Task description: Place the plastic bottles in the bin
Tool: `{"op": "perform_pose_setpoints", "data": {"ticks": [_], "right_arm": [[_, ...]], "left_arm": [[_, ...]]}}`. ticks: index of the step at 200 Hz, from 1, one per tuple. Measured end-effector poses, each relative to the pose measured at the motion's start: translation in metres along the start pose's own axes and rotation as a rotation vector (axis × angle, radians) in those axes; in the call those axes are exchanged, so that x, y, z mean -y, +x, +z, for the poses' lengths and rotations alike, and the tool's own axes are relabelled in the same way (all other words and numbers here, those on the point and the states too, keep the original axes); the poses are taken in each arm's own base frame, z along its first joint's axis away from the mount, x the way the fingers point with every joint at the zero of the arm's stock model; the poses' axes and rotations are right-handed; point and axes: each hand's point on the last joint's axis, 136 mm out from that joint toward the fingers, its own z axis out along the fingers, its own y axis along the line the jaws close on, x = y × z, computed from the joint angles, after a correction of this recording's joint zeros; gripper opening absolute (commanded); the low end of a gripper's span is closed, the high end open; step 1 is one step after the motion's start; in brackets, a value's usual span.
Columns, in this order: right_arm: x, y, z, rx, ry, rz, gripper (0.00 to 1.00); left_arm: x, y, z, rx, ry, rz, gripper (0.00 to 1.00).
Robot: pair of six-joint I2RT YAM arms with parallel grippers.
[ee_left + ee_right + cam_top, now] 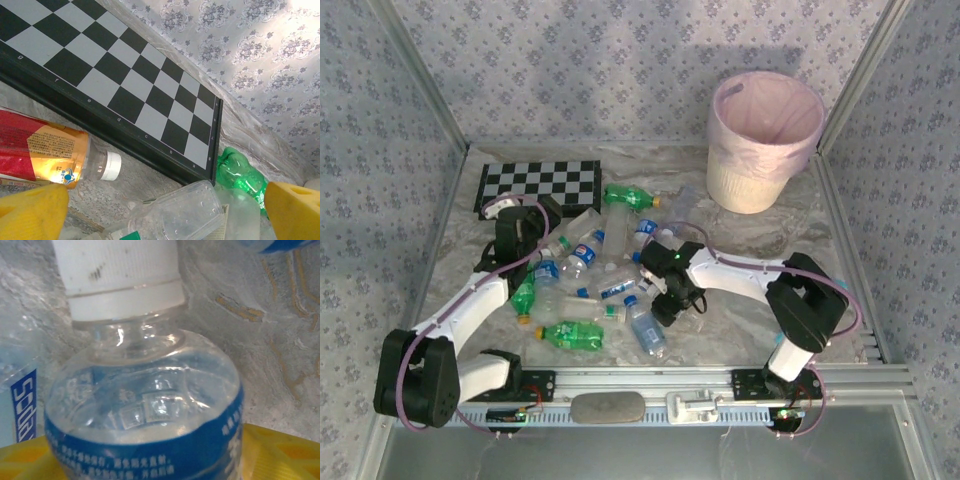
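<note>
Small white file letters, among them g, f, e and d, line the dark rim of a chessboard (125, 75), while "Soda" shows on a blue-and-white label (21, 407) beside a white-capped bottle (140, 390) whose blue band carries white Chinese print too blurred to read.

The left arm (470, 300) and the right arm (745, 275) had white links and bulky black joint housings behind each pincer. A thin purple cable (498, 201) looped back from each wrist. A green light (677, 264) glowed just behind the right pincer (672, 305). The fingers (30, 212) were blunt, matte yellow.
</note>
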Motion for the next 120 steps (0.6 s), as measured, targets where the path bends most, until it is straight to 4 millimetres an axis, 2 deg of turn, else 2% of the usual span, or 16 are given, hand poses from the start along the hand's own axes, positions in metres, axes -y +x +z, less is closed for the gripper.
{"op": "perform_pose_setpoints", "data": {"ticks": [32,64,85,120], "right_arm": [[0.001,-0.002,-0.001,0.012,0.009,-0.006,0.57],[-0.001,-0.006,-0.014,0.059,-0.015,-0.006,0.54],[-0.002,-0.013,-0.038,0.149,-0.057,0.013,0.52],[0.011,-0.032,-0.094,0.36,-0.12,0.074,0.49]], "left_arm": [[0.001,-0.001,-0.001,0.003,0.003,-0.001,1.0],[0.001,-0.001,-0.001,0.003,0.003,-0.001,1.0],[0.001,-0.001,-0.001,0.003,0.004,-0.001,1.0],[0.004,0.0,-0.001,-0.007,0.021,0.002,1.0]]}}
